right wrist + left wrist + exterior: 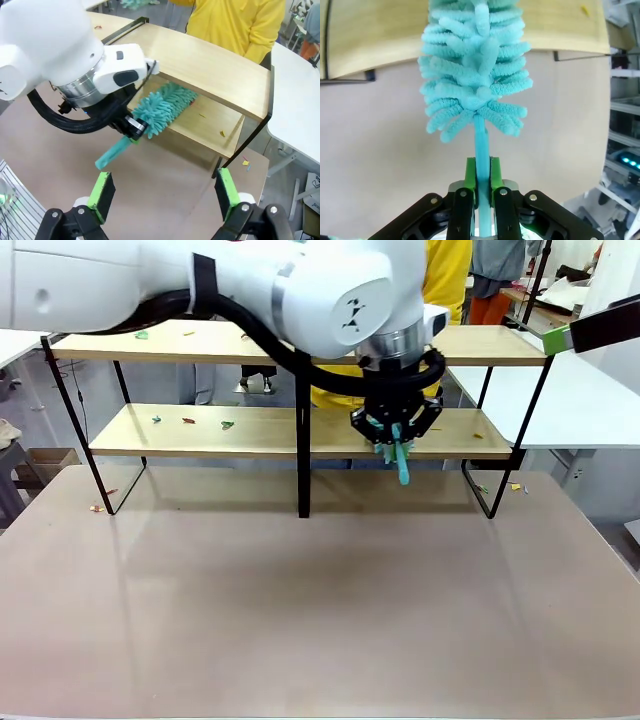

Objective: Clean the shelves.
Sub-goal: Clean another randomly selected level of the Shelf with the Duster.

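Shelves [200,435] partly hidden by left arm [320,290]; left gripper [482,167] clamps duster handle [481,140], right gripper [163,187] gapes wide.

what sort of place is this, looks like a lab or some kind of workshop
Most likely a robotics lab: a white robot arm with a duster reaches at shelves set on a tabletop, with plain white tables behind.

Turquoise duster [475,85], green pads [470,175] at its handle, pale wood shelves [260,435] with black frame [303,470] beyond it, grey-brown tabletop [300,590] below.
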